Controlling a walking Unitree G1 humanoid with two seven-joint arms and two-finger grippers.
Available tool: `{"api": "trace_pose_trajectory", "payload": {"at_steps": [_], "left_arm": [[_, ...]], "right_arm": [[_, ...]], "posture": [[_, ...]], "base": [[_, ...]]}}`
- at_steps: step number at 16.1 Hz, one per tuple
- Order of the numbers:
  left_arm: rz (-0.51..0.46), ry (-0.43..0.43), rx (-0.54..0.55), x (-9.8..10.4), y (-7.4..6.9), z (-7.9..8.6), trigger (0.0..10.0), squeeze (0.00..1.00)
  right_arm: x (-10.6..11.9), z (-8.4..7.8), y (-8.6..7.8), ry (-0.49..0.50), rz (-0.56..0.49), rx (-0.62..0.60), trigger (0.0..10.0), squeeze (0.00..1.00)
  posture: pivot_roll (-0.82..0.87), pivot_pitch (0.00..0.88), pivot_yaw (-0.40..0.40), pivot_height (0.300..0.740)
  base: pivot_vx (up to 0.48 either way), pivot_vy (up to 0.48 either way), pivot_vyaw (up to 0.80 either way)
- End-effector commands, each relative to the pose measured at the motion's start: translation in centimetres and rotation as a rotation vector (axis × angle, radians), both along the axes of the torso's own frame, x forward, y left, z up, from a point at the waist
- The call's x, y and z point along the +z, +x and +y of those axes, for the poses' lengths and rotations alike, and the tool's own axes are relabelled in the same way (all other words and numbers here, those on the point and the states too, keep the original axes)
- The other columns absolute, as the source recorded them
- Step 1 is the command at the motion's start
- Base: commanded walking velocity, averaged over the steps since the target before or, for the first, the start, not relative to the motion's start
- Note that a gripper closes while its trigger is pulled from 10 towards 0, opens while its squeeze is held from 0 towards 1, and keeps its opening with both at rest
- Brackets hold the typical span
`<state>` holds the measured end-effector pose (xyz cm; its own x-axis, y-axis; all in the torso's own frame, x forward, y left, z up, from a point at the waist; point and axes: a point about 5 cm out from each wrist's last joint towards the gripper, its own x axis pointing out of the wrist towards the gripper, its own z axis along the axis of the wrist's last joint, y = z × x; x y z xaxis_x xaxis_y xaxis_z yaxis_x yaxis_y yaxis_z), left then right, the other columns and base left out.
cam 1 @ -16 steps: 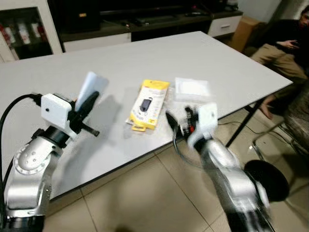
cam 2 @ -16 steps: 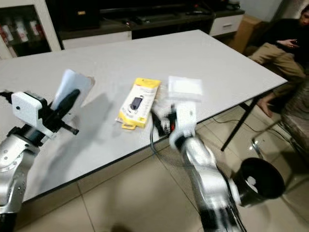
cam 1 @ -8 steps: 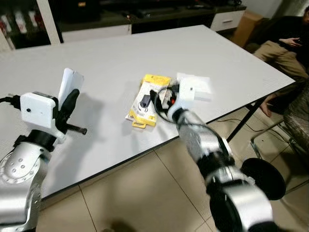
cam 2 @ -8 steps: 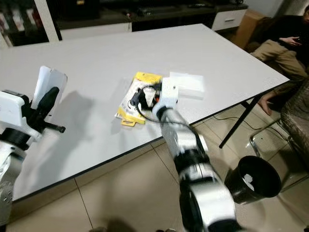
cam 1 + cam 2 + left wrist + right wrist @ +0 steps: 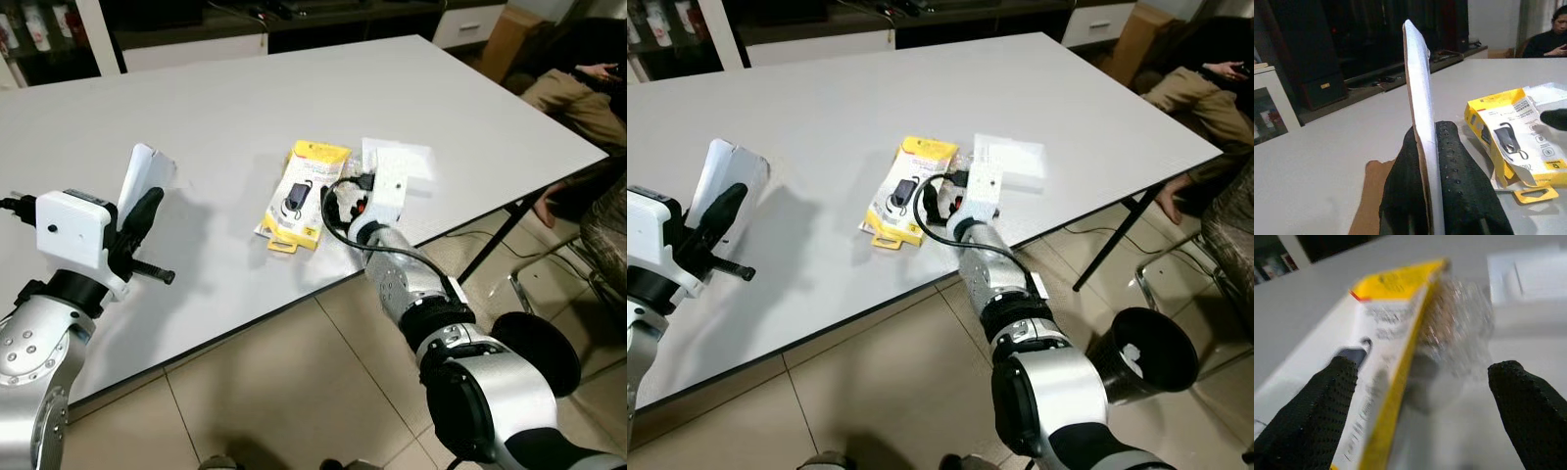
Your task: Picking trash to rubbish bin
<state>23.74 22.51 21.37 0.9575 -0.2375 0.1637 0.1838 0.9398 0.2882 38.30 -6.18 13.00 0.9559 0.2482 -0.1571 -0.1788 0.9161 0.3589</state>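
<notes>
Yellow blister pack [image 5: 303, 195] flat mid-tabletop [image 5: 235, 108], crumpled clear wrap [image 5: 1462, 328] at its 3 o'clock. Right claw [image 5: 1420, 396] now reached in, spread around pack edge and wrap, unclamped; pinch next. Left claw [image 5: 1427, 171] clamped on white card [image 5: 1418, 98], 9 o'clock. Bin [image 5: 1143, 352] at 4 o'clock.

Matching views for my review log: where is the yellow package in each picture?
Left eye view: yellow package mid-table, just ahead of the right gripper.
Right eye view: same spot, nearer picture centre.
Left wrist view: at the right, past the left gripper's white card.
Right wrist view: blurred, between the open fingers.
Shared landmark: white flat packet beside it.
</notes>
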Motion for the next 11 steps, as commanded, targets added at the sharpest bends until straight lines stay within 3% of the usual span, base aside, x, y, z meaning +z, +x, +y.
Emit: {"api": "trace_pose_trajectory", "payload": {"at_steps": [1,4,5,6,7,8,9,11], "left_arm": [[-0.004,0.009,-0.021,0.5,-0.4,-0.2,0.0,0.00],[-0.001,0.009,-0.028,0.7,-0.7,-0.2,0.0,0.00],[0.001,0.011,-0.032,0.7,-0.7,-0.2,0.0,0.00],[0.004,0.014,-0.033,0.7,-0.8,-0.2,0.0,0.00],[0.006,0.015,-0.033,0.7,-0.9,-0.1,0.0,0.00],[0.010,0.018,-0.033,0.8,-1.0,-0.1,0.0,0.00],[0.013,0.019,-0.033,0.8,-1.1,-0.1,0.0,0.00],[0.017,0.019,-0.039,0.8,-1.2,-0.2,0.0,0.00]], "right_arm": [[0.1,0.5,0.1,0.069,0.036,0.017,10.0,0.00],[0.2,1.6,-0.1,0.187,0.058,0.083,10.0,0.00],[0.4,2.0,-0.1,0.271,0.068,0.112,10.0,0.00],[0.3,2.1,-0.2,0.288,0.077,0.117,8.7,0.00],[0.2,2.1,-0.2,0.286,0.081,0.116,8.7,0.00],[0.0,2.0,-0.2,0.292,0.094,0.106,2.0,0.00],[-0.3,1.7,-0.3,0.305,0.116,0.084,0.0,0.00],[-0.9,1.4,-0.4,0.328,0.139,0.069,0.0,0.00]], "posture": [[0.25,0.124,-0.112,0.740],[0.26,0.129,-0.111,0.740],[0.26,0.129,-0.111,0.740],[0.27,0.135,-0.112,0.740],[0.27,0.135,-0.112,0.740],[0.28,0.137,-0.115,0.740],[0.28,0.137,-0.115,0.740],[0.28,0.137,-0.112,0.740]], "base": [[0.000,0.000,0.00],[0.000,0.000,0.00],[0.000,0.000,0.00],[0.000,0.000,0.00],[0.000,0.000,0.00],[0.000,0.000,0.00],[0.000,0.000,0.00],[0.000,0.000,0.00]]}}
